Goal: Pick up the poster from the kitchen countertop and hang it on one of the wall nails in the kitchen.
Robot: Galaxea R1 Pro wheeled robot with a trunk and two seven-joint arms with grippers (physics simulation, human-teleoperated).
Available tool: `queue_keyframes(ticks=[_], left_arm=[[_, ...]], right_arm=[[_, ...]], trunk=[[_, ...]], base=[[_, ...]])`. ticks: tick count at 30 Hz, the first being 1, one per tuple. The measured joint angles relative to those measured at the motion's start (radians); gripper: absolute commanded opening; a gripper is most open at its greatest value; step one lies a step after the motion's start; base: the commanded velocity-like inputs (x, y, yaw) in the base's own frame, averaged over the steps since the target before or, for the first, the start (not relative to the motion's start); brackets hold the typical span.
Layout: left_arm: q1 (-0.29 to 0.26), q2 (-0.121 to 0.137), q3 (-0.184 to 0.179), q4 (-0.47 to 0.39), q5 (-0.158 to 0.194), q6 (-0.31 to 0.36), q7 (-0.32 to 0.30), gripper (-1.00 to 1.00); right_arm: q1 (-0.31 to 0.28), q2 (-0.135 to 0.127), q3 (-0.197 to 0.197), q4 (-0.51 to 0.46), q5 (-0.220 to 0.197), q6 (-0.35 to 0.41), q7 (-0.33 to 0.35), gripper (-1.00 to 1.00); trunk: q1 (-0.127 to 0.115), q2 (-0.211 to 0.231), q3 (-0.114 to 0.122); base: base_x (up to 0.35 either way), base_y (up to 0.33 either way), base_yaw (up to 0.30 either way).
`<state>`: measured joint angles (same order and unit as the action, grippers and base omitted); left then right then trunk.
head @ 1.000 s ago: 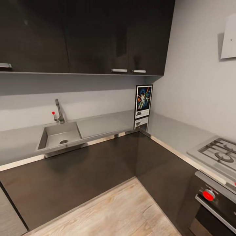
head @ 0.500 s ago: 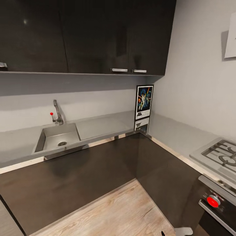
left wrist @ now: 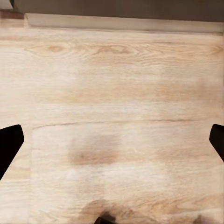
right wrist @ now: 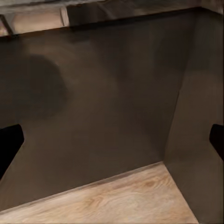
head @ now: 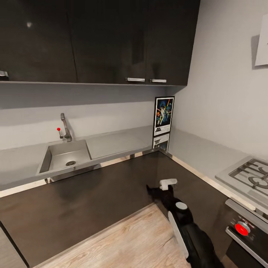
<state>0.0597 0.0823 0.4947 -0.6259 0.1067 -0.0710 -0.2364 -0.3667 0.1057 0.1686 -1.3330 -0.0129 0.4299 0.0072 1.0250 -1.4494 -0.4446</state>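
Note:
The poster [head: 164, 115] stands upright in the far corner of the kitchen countertop [head: 119, 143], leaning against the back wall, and its mirror image lies on the worktop below it. My right gripper [head: 159, 187] hangs in front of the dark base cabinets, well below and short of the poster. In the right wrist view the right gripper [right wrist: 112, 144] is open, with nothing between its fingers [right wrist: 9, 142]. My left gripper [left wrist: 112, 144] is open too, over the plank floor. The wall nails are too small to make out on the grey walls.
A steel sink [head: 67, 156] with a tap [head: 65, 128] sits at the left, and a gas hob [head: 251, 175] over an oven with a red knob [head: 241, 228] at the right. Dark wall cabinets [head: 111, 41] hang overhead. A white panel [head: 262, 41] juts from the right wall.
My right arm has risen into the head view from the bottom edge, up in front of the base cabinets. The camera shifted slightly between the earliest frame and the later ones.

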Motion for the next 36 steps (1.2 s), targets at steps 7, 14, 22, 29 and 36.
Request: queue_keyframes(ticks=[7,14,22,29,36], left_arm=[[0.0,0.002,0.011,0.004,0.001,-0.003,-0.003,1.0],[0.0,0.005,0.044,0.005,0.0,-0.003,-0.041,1.0],[0.0,0.005,0.088,0.005,-0.001,-0.003,-0.103,1.0],[0.0,0.005,0.094,0.005,-0.002,-0.002,-0.112,1.0],[0.0,0.005,0.095,0.005,-0.001,-0.001,-0.114,1.0]], right_arm=[[-0.237,0.022,0.004,0.032,-0.019,0.095,-0.001,1.0],[-0.533,0.043,0.003,0.285,-0.14,0.14,-0.135,1.0],[-0.66,0.069,0.041,0.419,-0.171,0.133,-0.518,1.0],[-0.671,0.069,0.218,0.471,-0.199,0.027,-0.864,1.0],[-0.667,0.069,0.258,0.482,-0.326,-0.003,-0.938,1.0]], trunk=[[0.0,0.0,0.0],[0.0,0.0,0.0],[0.0,0.0,0.0],[0.0,0.0,0.0],[0.0,0.0,0.0]], base=[[0.0,0.0,0.0],[0.0,0.0,0.0],[0.0,0.0,0.0],[0.0,0.0,0.0],[0.097,0.0,0.0]])
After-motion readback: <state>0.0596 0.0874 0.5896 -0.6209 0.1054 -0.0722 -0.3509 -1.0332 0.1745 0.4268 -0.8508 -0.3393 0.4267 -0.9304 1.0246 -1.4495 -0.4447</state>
